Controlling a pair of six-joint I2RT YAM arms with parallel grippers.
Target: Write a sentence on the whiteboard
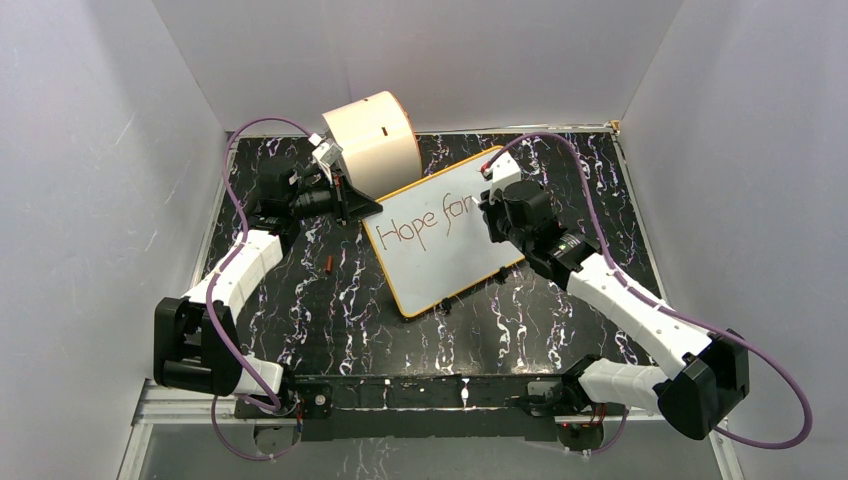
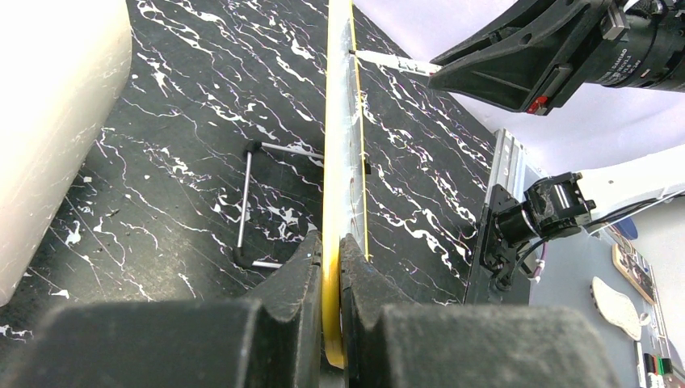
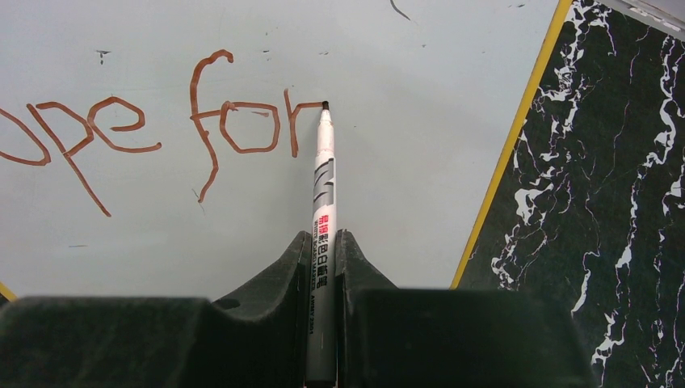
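Note:
The whiteboard (image 1: 440, 265) lies tilted on the black marbled table, its orange-tan rim showing. In red-brown lettering the sentence (image 1: 425, 222) reads "Hope for". My left gripper (image 1: 362, 210) is shut on the board's left corner; in the left wrist view the rim (image 2: 338, 162) runs edge-on between my left gripper's (image 2: 331, 250) fingers. My right gripper (image 3: 323, 242) is shut on a grey-white marker (image 3: 324, 190). The marker's tip touches the board at the end of the "r" in "for" (image 3: 242, 129). From above, the right gripper (image 1: 490, 215) hangs over the board's right part.
A cream cylinder drum (image 1: 375, 140) lies behind the board, close to my left gripper. A small red-brown cap (image 1: 329, 264) rests on the table left of the board. A bent wire stand (image 2: 246, 202) sits behind the board. White walls close in three sides.

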